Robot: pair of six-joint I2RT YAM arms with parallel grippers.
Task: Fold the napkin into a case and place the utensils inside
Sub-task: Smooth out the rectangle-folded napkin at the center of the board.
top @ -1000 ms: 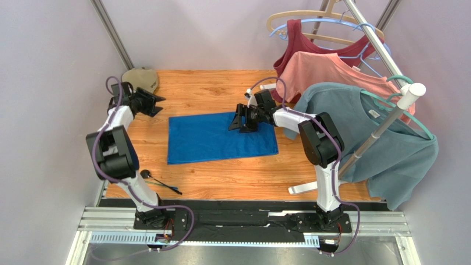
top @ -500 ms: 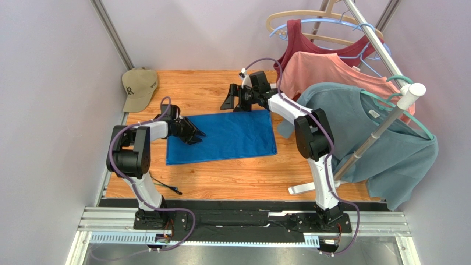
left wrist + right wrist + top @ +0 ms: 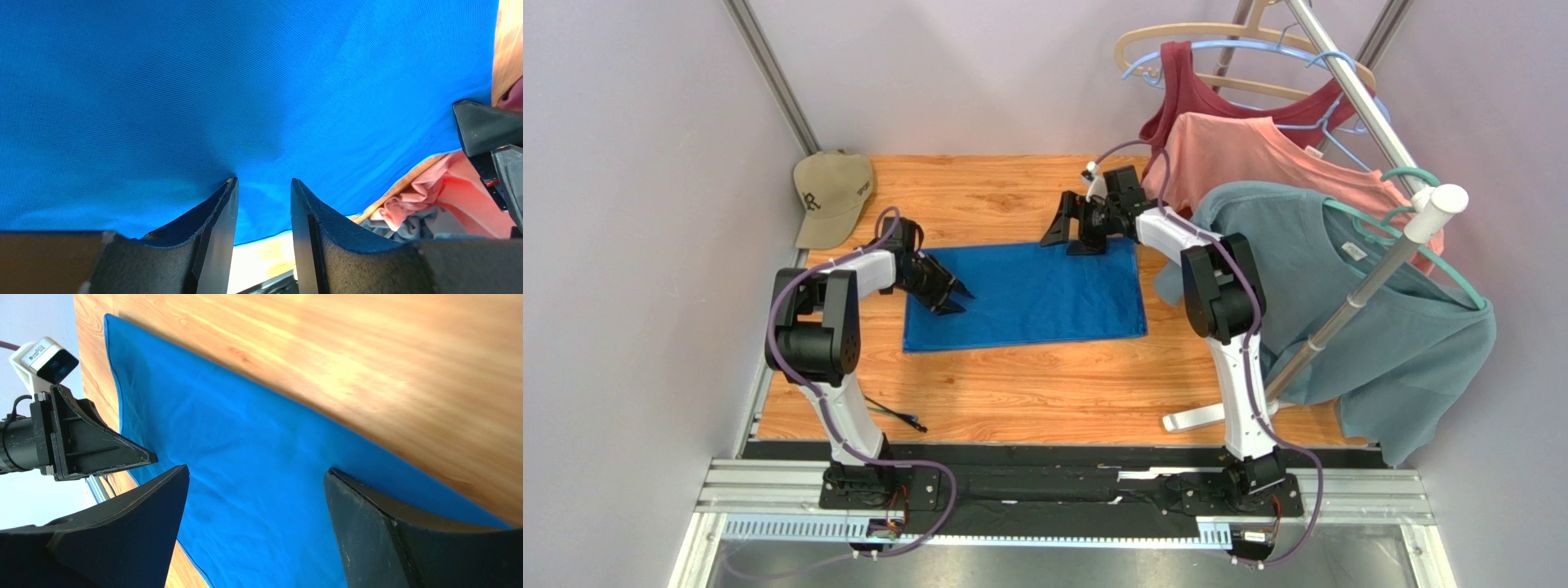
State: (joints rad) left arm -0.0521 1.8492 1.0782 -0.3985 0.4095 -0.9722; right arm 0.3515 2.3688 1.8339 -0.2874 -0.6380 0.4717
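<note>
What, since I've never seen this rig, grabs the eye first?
The bright blue napkin lies flat mid-table, the left gripper over its left edge and the open right gripper at its far edge. Hanging shirts crowd the right; a tan cap sits at the far-left corner.

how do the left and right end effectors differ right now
The left end effector sits at the napkin's left edge, jaws only partly apart; the right end effector sits at its far edge, jaws spread wide. Both are open and down at the napkin.
</note>
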